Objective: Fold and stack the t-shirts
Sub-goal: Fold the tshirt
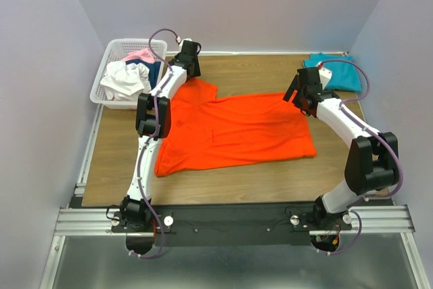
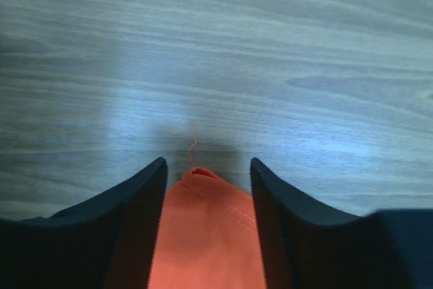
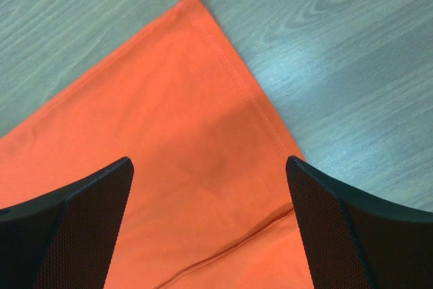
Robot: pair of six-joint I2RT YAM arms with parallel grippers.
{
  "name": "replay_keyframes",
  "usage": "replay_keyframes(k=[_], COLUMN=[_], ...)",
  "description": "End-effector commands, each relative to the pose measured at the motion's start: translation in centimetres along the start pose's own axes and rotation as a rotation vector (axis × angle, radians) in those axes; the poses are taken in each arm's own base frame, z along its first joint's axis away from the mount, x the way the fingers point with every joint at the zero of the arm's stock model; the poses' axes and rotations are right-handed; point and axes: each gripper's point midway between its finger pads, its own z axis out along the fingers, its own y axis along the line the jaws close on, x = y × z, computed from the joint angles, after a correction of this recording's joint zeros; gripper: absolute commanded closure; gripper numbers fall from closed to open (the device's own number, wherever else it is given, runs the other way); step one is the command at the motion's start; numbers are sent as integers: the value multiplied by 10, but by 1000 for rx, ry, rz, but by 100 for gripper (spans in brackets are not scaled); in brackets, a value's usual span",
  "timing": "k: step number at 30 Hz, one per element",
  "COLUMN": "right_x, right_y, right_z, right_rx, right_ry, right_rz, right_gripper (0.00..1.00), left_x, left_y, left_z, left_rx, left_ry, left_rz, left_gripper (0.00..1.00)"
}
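Observation:
A bright orange-red t-shirt [image 1: 237, 133] lies spread flat in the middle of the wooden table. My left gripper [image 1: 191, 74] is down at its far left sleeve. In the left wrist view the sleeve's corner [image 2: 203, 235] fills the gap between the fingers of the left gripper [image 2: 206, 162], whose jaws still stand apart. My right gripper [image 1: 302, 104] hovers over the shirt's far right corner. The right wrist view shows this gripper [image 3: 210, 160] wide open above the hemmed corner [image 3: 169, 120], gripping nothing. A folded teal-blue t-shirt [image 1: 335, 72] lies at the far right.
A white basket [image 1: 111, 51] at the far left holds white [image 1: 123, 82], pink [image 1: 142, 54] and navy [image 1: 154, 70] shirts. Grey walls close in the table on three sides. A metal rail [image 1: 230, 220] runs along the near edge by the arm bases.

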Motion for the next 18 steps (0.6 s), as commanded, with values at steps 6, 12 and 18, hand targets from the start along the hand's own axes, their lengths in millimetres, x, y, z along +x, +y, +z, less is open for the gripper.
replay_keyframes(k=[6,12,18], right_x=[4,-4,-41], right_y=[-1,2,31], right_z=[2,13,50], right_rx=[-10,21,50], right_ry=[8,-7,-57], right_rz=[-2,-9,12], right_gripper=[0,0,0], left_x=[22,20,-1], left_y=[0,-5,-17], left_z=[10,2,-22], left_rx=[7,36,75], left_ry=[56,59,8], left_rz=[15,15,30], left_gripper=[67,100,100])
